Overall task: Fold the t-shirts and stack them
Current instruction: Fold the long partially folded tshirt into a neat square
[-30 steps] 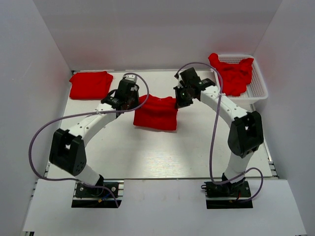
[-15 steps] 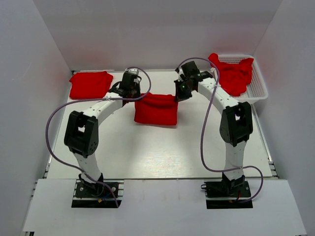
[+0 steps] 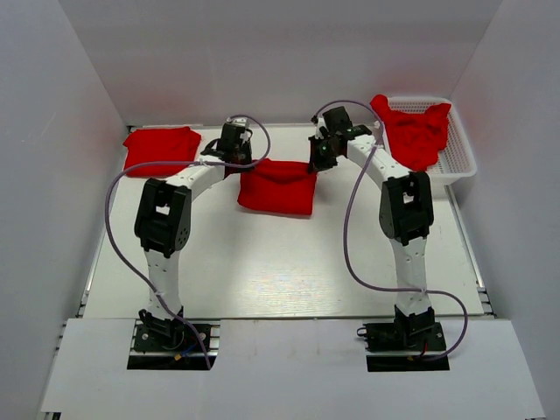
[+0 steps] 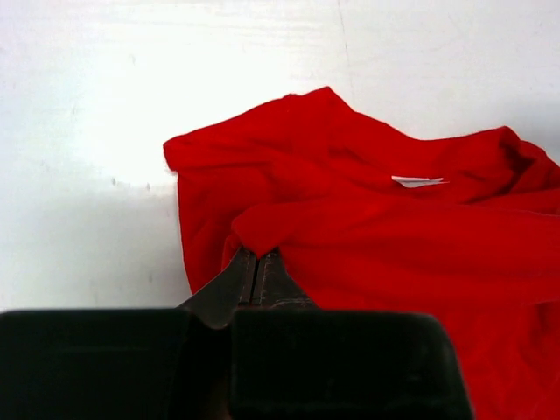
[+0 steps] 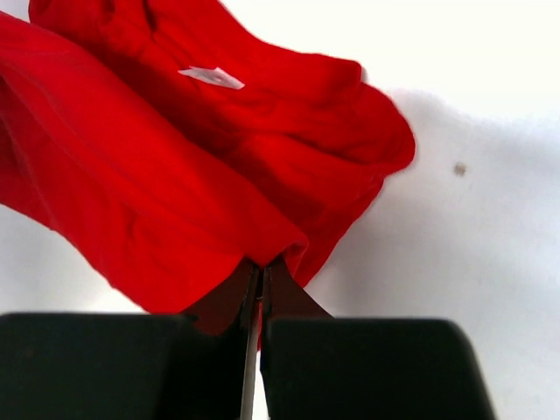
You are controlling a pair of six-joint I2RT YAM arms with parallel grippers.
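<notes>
T-shirt (image 3: 276, 187) farther back; tag (image 4: 418, 181) wrist-only.

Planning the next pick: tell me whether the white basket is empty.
No, crumpled red t-shirts lie in the white basket, covering most of it and draping over its left rim.
</notes>
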